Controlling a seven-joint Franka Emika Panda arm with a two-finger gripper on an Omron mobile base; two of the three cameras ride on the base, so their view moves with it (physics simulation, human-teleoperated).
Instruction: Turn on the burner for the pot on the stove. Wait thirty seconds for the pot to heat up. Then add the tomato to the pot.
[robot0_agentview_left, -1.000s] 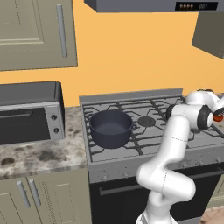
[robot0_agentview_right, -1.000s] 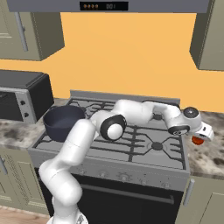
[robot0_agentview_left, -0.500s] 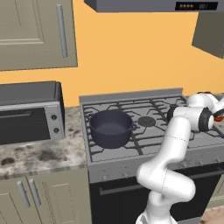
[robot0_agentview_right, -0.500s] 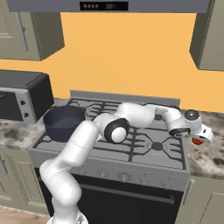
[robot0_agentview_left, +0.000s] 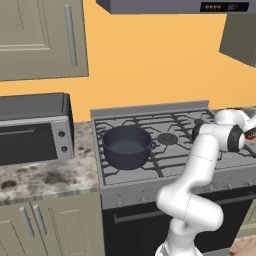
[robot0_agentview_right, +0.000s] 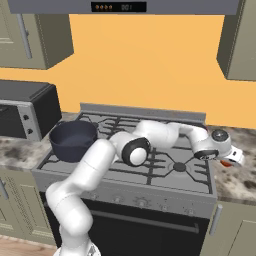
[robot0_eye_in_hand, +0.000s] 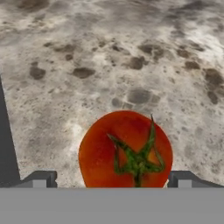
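The tomato (robot0_eye_in_hand: 126, 151), glossy red-orange with a green stem, lies on the speckled counter right of the stove (robot0_agentview_right: 165, 172). My gripper (robot0_eye_in_hand: 113, 179) is open straight over it, a dark fingertip (robot0_eye_in_hand: 41, 178) showing on each side of the fruit and neither touching it. From the right base view the hand (robot0_agentview_right: 231, 159) hangs low over the counter, and a sliver of the tomato (robot0_agentview_right: 226, 164) peeks out beneath it. The dark pot (robot0_agentview_left: 127, 145) stands without a lid on the front left burner of the stove (robot0_agentview_left: 172, 137), far across from the hand.
A grey toaster oven (robot0_agentview_left: 32, 130) sits on the counter left of the stove. Speckled stone counter (robot0_eye_in_hand: 131, 52) surrounds the tomato. The stove's dark edge (robot0_eye_in_hand: 6, 144) runs along the left of the hand view. Cabinets and a range hood (robot0_agentview_right: 120, 6) hang overhead.
The hand has sunk a little toward the counter beside the stove. The jaws have stayed open and the pot has not moved.
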